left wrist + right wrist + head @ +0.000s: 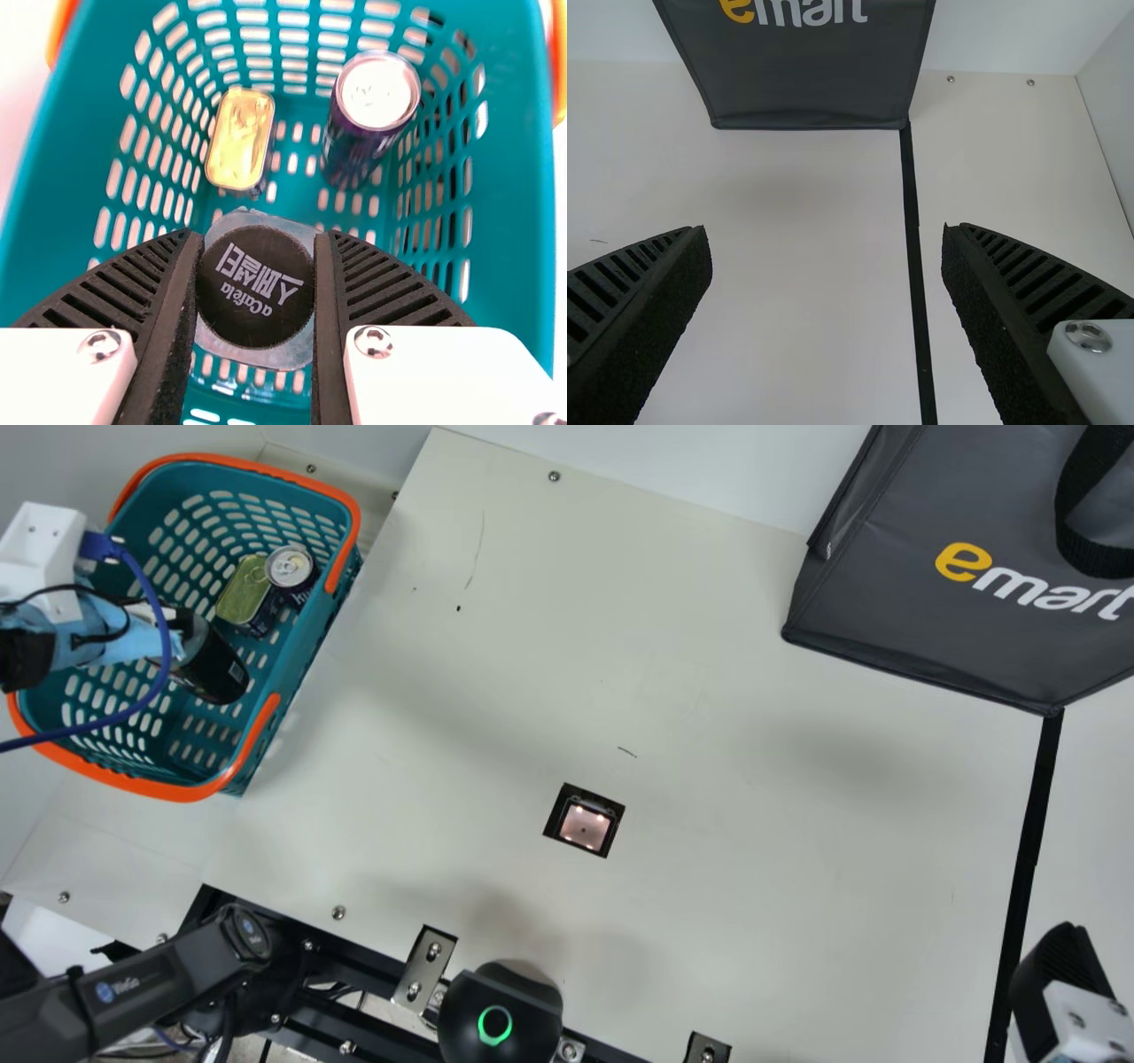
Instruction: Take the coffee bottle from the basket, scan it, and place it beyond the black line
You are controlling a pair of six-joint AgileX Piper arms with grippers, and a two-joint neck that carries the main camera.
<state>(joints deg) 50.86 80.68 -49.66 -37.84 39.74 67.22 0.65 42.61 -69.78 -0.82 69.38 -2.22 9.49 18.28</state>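
"Basket of teal plastic with an orange rim (168, 789): what is inside it, in the main view?"

"Inside is the black coffee bottle (215, 669), and the left gripper (180, 631) is at its upper part. Near them are a flat tin with an olive-gold lid (243, 588) and a dark round can with silver top (291, 571). The can is just beside the tin."

"And on the cream table?"

"A square scanner with black frame and lit window (585, 826). Well apart from it is the straight black line (1028, 841), which meets the corner of a dark grey bag (921, 615). Near the line is the right gripper (1059, 979)."

"Now the left wrist view, please. How wide is this gripper?"

"It is closed as far as the bottle permits. The two black ribbed fingers press the round black cap (255, 288) from opposite sides. Whether the bottle touches the basket's floor, I cannot tell."

"And in the right wrist view?"

"There the gripper is wide open and holds nothing. Its fingers are well apart, and between them I see the table's surface and a part of the line."
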